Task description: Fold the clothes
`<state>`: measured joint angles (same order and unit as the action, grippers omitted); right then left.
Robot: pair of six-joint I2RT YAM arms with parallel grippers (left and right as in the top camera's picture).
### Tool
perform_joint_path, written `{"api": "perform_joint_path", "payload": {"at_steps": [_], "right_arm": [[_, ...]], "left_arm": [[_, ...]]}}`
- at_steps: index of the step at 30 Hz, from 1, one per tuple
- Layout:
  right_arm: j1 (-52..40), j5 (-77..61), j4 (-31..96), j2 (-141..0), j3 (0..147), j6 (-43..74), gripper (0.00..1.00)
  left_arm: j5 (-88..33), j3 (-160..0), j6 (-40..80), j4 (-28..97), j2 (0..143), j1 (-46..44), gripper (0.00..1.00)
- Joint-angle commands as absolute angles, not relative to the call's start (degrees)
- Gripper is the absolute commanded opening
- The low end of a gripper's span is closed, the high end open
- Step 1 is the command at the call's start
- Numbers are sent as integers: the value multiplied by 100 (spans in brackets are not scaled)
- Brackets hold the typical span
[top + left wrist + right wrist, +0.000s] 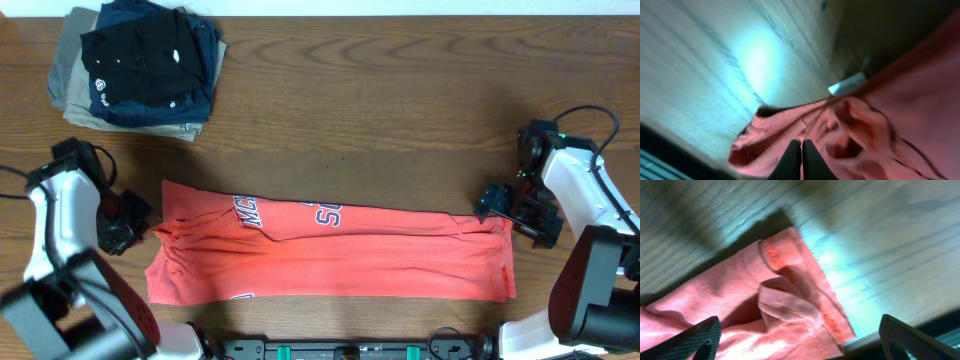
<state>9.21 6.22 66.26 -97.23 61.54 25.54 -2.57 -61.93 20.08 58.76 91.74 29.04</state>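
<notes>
Wooden table [400, 120] under coral-red T-shirt [330, 265]

Overhead downward; wrists close on T-shirt [330, 255]

Stacked garments [135, 65] block the far-left corner; table [380, 100] beyond the T-shirt [330, 262] open.

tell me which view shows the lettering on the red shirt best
Overhead: the navy lettering is visible on the folded T-shirt, though partly tucked into a crease. Both wrist views show only bunched red fabric at the shirt's ends, no lettering.
</notes>
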Motion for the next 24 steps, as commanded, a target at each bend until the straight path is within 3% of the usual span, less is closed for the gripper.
{"api": "perform_joint_path", "payload": {"at_steps": [1, 5, 9, 13, 14, 15, 24], "right_arm": [[947, 882, 6661, -9771, 6337, 2718, 99], [1035, 851, 6613, -9771, 6333, 2720, 99], [1487, 491, 6228, -9771, 6263, 2615, 99], [2047, -1127, 5647, -9773, 6042, 1131, 99], [2145, -1347, 5564, -9773, 5964, 904, 99], [2265, -1441, 5474, -9773, 5839, 755, 99], [2473, -1682, 5072, -9773, 4875, 762, 99]], "left_arm": [[-104, -6346, 1979, 6045, 8519, 2893, 6], [-784, -6346, 1787, 6309, 7894, 2742, 7], [-1234, -6346, 1557, 6545, 7526, 2523, 17], [-1247, -6344, 1568, 6707, 7446, 2381, 78], [-1247, -6342, 1568, 6724, 7450, 2368, 89], [-1247, -6322, 1566, 6733, 7452, 2364, 95], [-1247, -6211, 1566, 6746, 7459, 2366, 100]]}}
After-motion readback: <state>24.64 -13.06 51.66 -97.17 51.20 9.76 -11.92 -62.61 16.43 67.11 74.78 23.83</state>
